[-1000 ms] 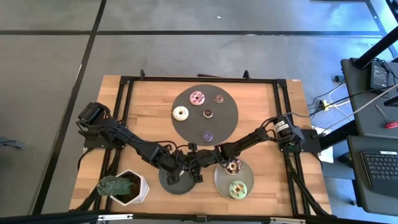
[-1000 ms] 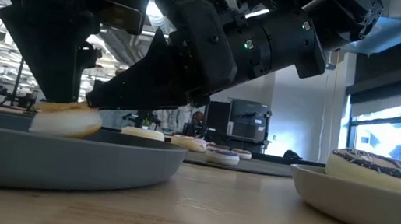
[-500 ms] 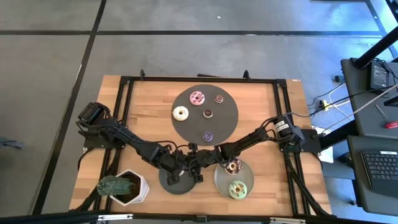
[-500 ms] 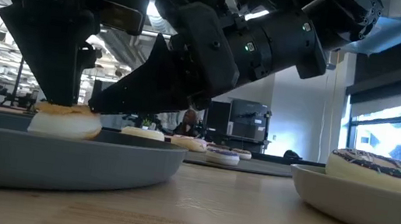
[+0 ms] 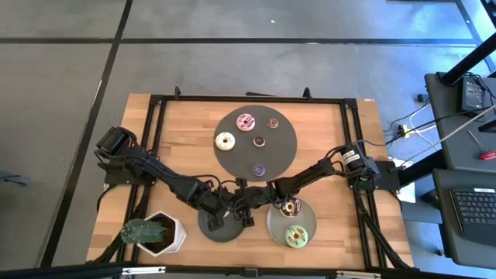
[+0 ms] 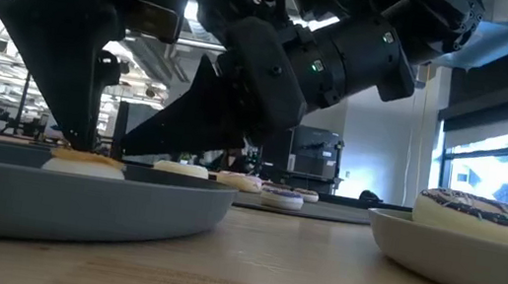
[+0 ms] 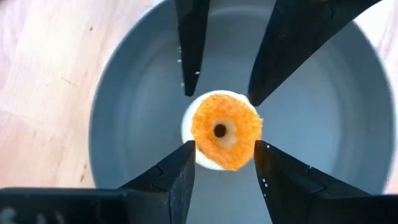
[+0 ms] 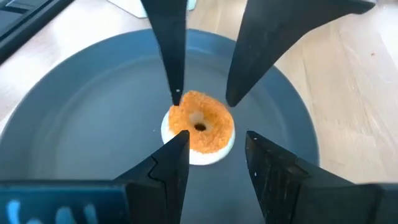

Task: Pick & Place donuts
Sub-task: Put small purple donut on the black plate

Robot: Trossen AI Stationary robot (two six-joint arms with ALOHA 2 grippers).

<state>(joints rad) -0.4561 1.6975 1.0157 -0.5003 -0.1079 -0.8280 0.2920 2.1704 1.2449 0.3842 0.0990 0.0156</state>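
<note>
The mini orange donut (image 7: 224, 130) (image 8: 199, 127) lies flat in the small dark grey plate (image 5: 211, 229) near the table's near edge; in the low view the mini orange donut (image 6: 84, 164) shows just behind the plate's rim. My left gripper (image 7: 224, 146) (image 5: 226, 208) points down over it, part open. My right gripper (image 8: 216, 134) (image 5: 246, 205) slants in from the right, open, its tips just above the donut's edge. Whether it touches I cannot tell. The arms hide the donut in the high view. My left gripper has released the mini orange donut, its two fingers open above opposite sides of the rim (image 7: 194, 140). It comes from above, pointing down. The donut sits level, its white underside on the floor of the small dark plate (image 7: 124, 93).
A light grey plate (image 5: 277, 225) to the right holds a chocolate donut (image 5: 291, 206) and a green one (image 5: 295, 235). A large dark round plate (image 5: 232, 159) at mid-table carries the pink, white and several mini donuts. A potted plant (image 5: 151, 232) stands at the near left corner.
The orange donut has come down from a tilted pose just above the plate's rim to lie flat on the plate's floor. My right gripper has sunk a little with it, and its tip has shifted slightly toward the table's right.
</note>
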